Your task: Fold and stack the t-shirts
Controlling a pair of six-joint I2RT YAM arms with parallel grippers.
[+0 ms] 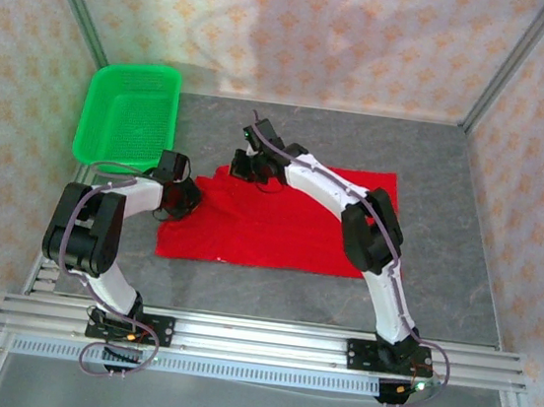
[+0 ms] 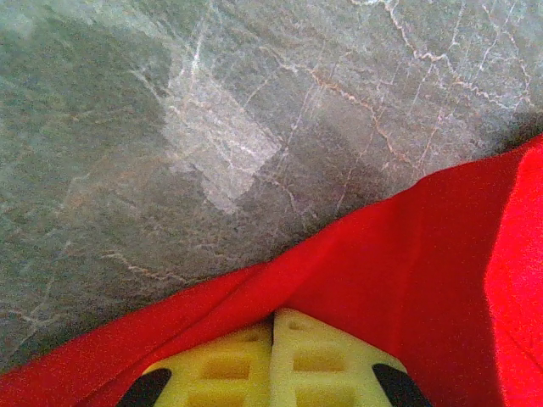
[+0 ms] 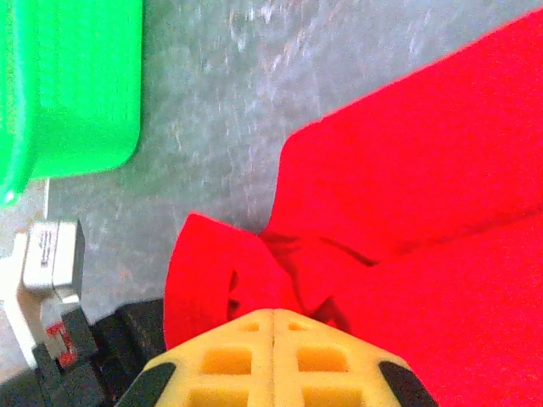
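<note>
Right under the left wrist lens, the left gripper point(image 2: 273, 331) has its yellow fingers point(image 2: 229, 365) pressed flat together. The red t-shirt point(image 2: 407, 280) rises in a tented fold from their tips, so this reads as a pinch on the cloth's edge. The right gripper point(image 3: 273, 320) is squeezed together in the same way, with a wrinkled, bunched corner of the shirt below its tips. Past both sets of fingers lies bare grey table point(image 2: 212, 127).

From above, beyond the rail point(image 1: 255, 340) at the table's near edge, the t-shirt lies spread mid-table. Its long axis runs left to right, roughly parallel to that near edge, and no print shows on its upper face. The left gripper point(image 1: 178, 200) sits on the shirt's left edge. The right gripper point(image 1: 250, 166), its arm reaching over the cloth, is empty above the far left corner.

The line between the two grippers therefore runs near to far, across the long axis, and nearly all the shirt lies to the right of both. My judgement is that the coming fold carries this left end rightward over the body. The left arm is the nearer one to this end, while the right arm would have to draw back along its own reach.

Farthest off, the green basket point(image 1: 129, 112) stands at the table's far left corner, apart from the shirt.
</note>
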